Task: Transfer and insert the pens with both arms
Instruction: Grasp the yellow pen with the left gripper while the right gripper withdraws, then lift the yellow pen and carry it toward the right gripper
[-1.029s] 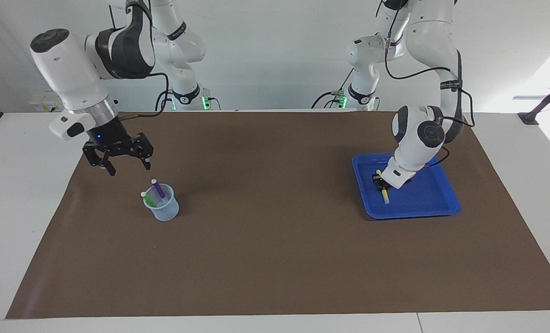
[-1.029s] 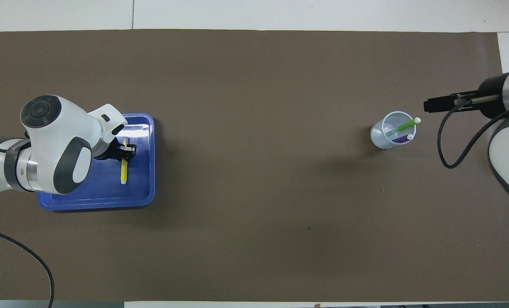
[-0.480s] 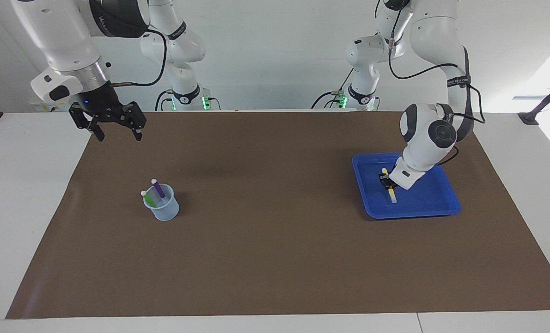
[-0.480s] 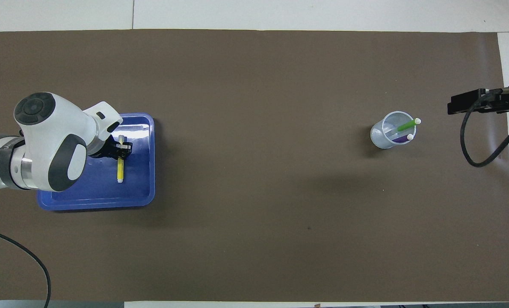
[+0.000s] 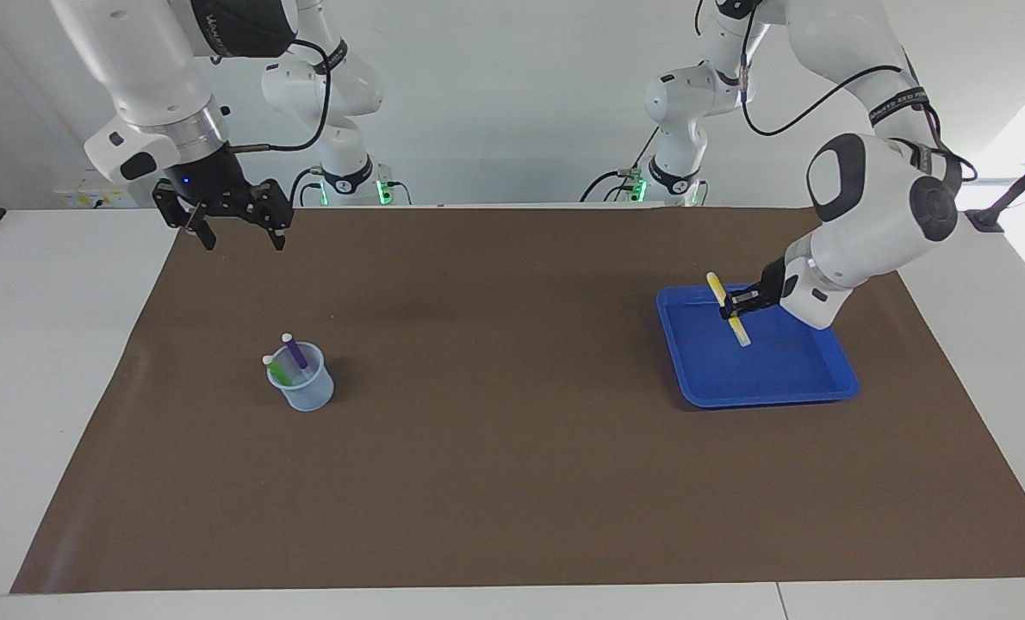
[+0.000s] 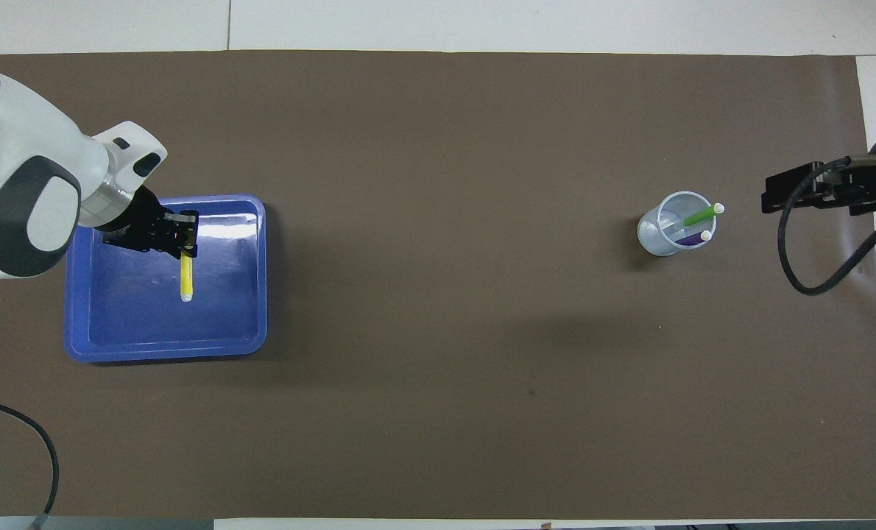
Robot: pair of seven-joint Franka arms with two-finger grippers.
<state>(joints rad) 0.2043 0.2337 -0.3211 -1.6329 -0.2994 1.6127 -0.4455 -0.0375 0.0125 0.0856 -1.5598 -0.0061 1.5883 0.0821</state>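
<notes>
Two pens stand in the cup (image 5: 304, 387): the green pen (image 5: 276, 370) and the purple pen (image 5: 293, 350), both leaning with their pale caps up above the rim. The cup sits on the brown mat (image 5: 512, 482) toward the right arm's end of the table, well apart from the tray (image 5: 814, 379).

One more, the yellow pen (image 5: 729, 310), is pinched in the left gripper (image 5: 736, 306), whose fingers are closed tight on it near its upper part. It hangs tilted in the air over the blue tray, clear of the tray floor, pale tip pointing down. The tray lies on the mat toward the left arm's end of the table. From overhead the yellow pen (image 6: 185, 278) shows below the left gripper (image 6: 182, 239), over the tray (image 6: 239, 335).

The right gripper (image 5: 237, 238) hangs high with its fingers spread wide and nothing between them. It is over the mat's edge at the right arm's end, to the right of the cup from overhead, and it is not touching the cup or the pens in it.
</notes>
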